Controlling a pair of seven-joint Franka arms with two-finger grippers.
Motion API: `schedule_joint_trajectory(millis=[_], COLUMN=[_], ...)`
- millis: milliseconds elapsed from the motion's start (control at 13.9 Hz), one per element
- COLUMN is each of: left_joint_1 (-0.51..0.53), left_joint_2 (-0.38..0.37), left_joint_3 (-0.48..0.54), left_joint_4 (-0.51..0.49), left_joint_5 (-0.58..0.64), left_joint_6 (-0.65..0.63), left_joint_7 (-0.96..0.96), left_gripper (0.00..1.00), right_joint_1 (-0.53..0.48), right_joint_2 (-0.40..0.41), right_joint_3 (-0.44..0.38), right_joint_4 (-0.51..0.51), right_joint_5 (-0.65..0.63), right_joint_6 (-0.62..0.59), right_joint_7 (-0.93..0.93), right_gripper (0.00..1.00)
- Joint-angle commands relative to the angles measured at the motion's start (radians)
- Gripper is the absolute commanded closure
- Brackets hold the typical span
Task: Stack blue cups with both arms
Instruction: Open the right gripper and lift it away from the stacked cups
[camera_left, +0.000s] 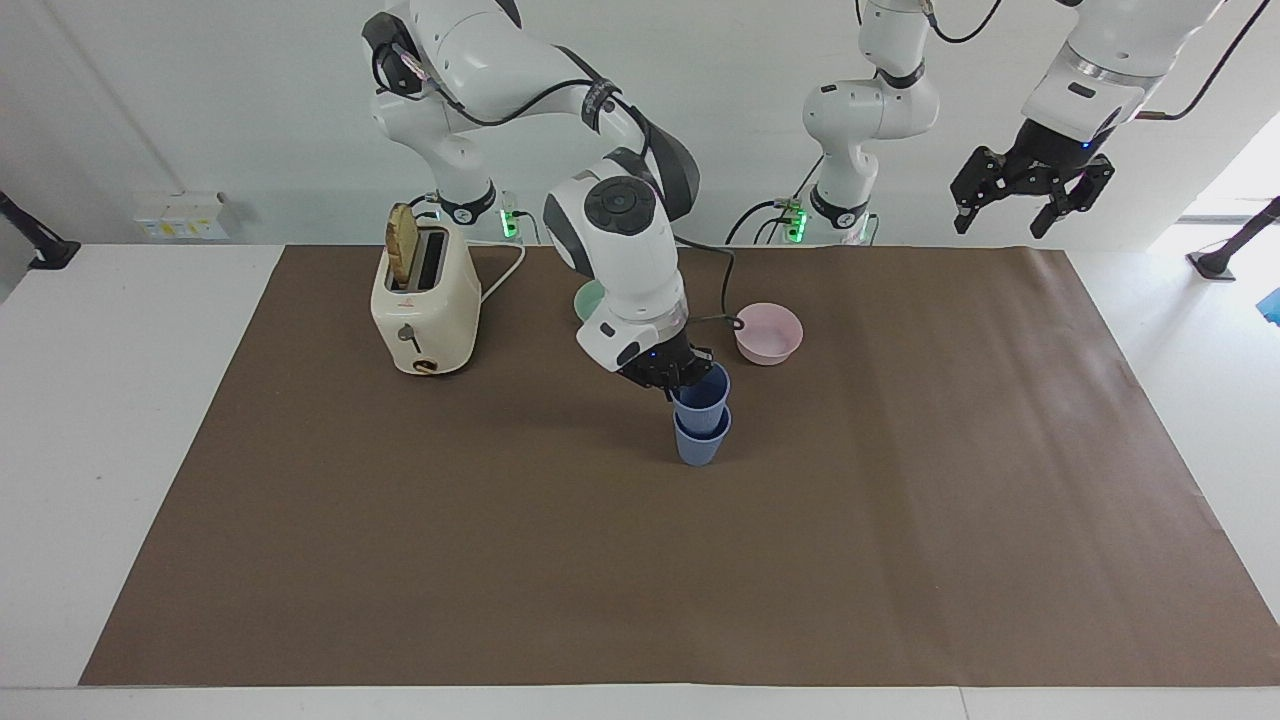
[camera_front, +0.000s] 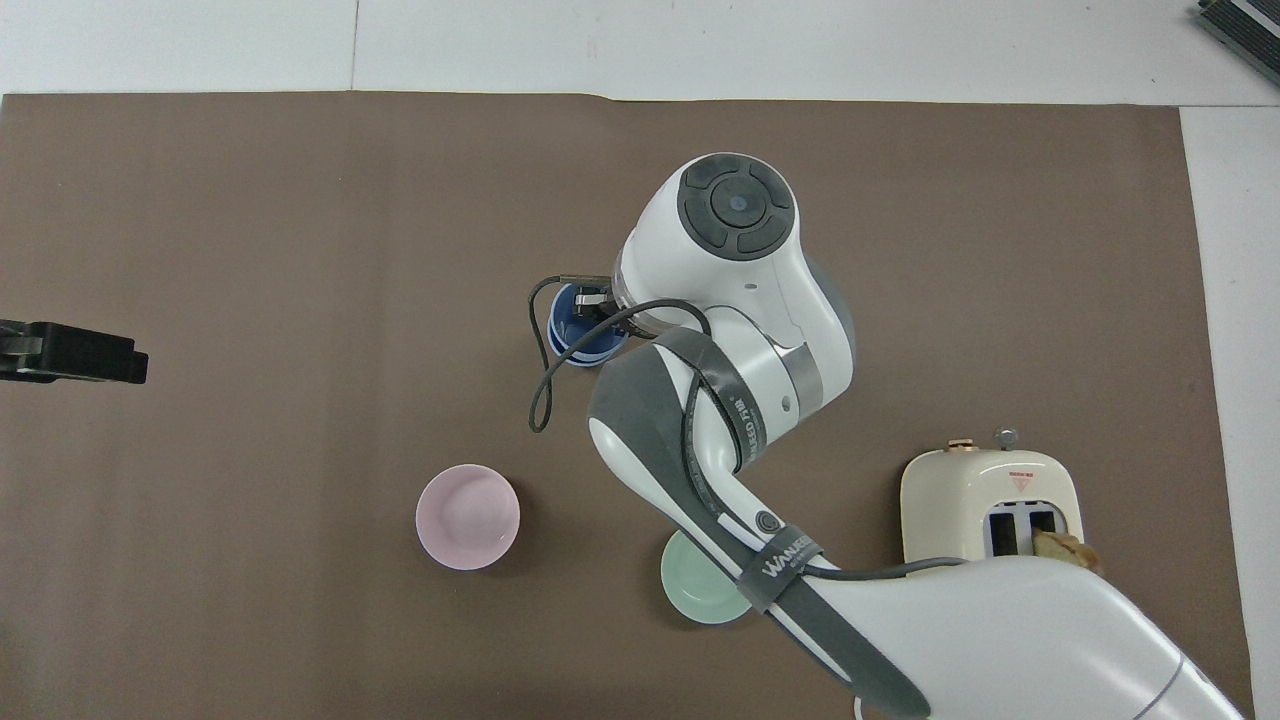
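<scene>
While right tool (camera_left: 678, 380) grips upper blue cup (camera_left: 702, 394) | strap (camera_front: 779, 566) reads WANJEED

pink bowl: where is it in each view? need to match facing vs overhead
Facing view: the pink bowl sits right of center, beside the right gripper and nearer to the robots than the stacked blue cups.
Overhead view: the pink bowl sits left of center, low in the picture, beside the mint-green bowl.
Shared landmark: the toaster, at the right arm's end of the table in both views.
</scene>
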Motion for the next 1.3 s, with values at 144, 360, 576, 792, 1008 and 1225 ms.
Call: schedule_joint_trajectory(millis=[144, 360, 576, 792, 1008, 1225], left_joint_1=[0.014, 0.014, 0.014, 0.014, 0.014, 0.014], left_joint_2=[-0.008, -0.008, -0.010, -0.010, -0.010, -0.010], left_joint_3=[-0.005, -0.005, -0.007, -0.005, -0.005, -0.005], left_joint_4=[0.008, 0.008, 0.007, 0.008, 0.008, 0.008], left_joint_5=[-0.011, -0.011, -0.011, -0.009, -0.009, -0.009], left_joint_6=[-0.022, -0.025, -0.028, -0.026, -0.026, -0.026], left_joint_7=[0.002, 0.001, 0.002, 0.002, 0.002, 0.002], left_gripper=[0.00, 0.00, 0.00, 0.00, 0.00, 0.00], right_joint_1=[-0.008, -0.011, -0.011, -0.025, -0.104, -0.184], right_joint_2=[-0.001, -0.001, 0.001, -0.013, -0.070, -0.142], right_joint_3=[0.011, 0.009, 0.009, 0.002, 0.002, 0.002], right_joint_4=[-0.034, -0.034, -0.029, -0.022, -0.019, -0.017], right_joint_5=[-0.019, -0.019, -0.020, -0.020, -0.016, -0.017], right_joint_6=[0.049, 0.054, 0.048, 0.020, -0.050, -0.171], right_joint_7=[0.001, 0.001, 0.002, -0.001, -0.042, -0.135], right_gripper=[0.91, 0.59, 0.42, 0.13, 0.00, 0.00])
